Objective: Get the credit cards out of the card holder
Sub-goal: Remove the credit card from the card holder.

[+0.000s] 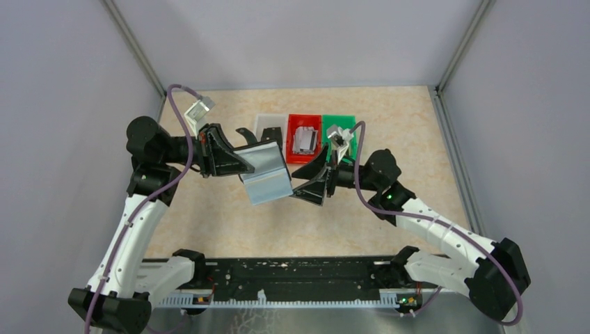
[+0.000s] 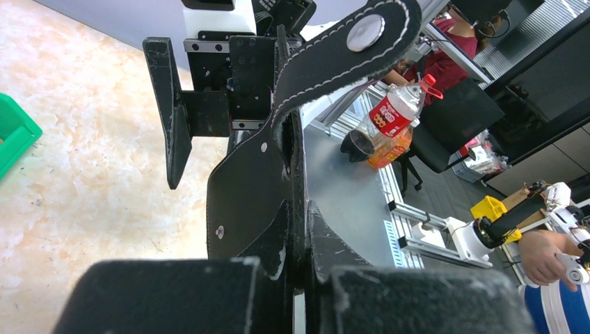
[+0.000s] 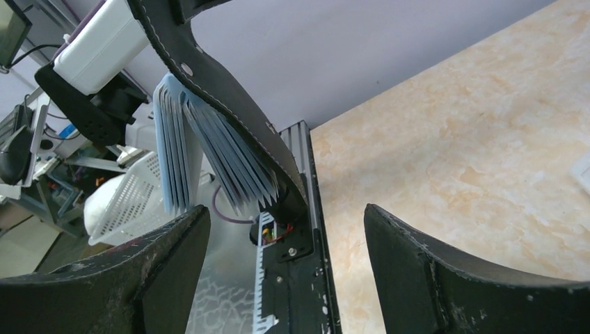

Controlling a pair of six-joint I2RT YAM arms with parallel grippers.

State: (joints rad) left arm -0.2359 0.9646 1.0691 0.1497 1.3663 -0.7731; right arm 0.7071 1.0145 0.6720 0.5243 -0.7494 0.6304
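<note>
Hovering card holder (image 1: 268, 178); beige tabletop (image 1: 417, 132), grey walls (image 1: 299, 42).

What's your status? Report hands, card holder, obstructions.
Left hand shut on card holder, held aloft, fanned open. Right hand open beside it. Grey credit cards in red bin. Card holder between hands.

card holder (image 1: 268, 182): black, white stitching, pale blue-grey panels | white bin (image 1: 268, 125) | red bin (image 1: 299, 118) | green bin (image 1: 345, 122) | table (image 1: 417, 139): beige marbled

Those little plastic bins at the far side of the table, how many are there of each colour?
White bin: 1
Red bin: 1
Green bin: 1
Total: 3 bins
</note>
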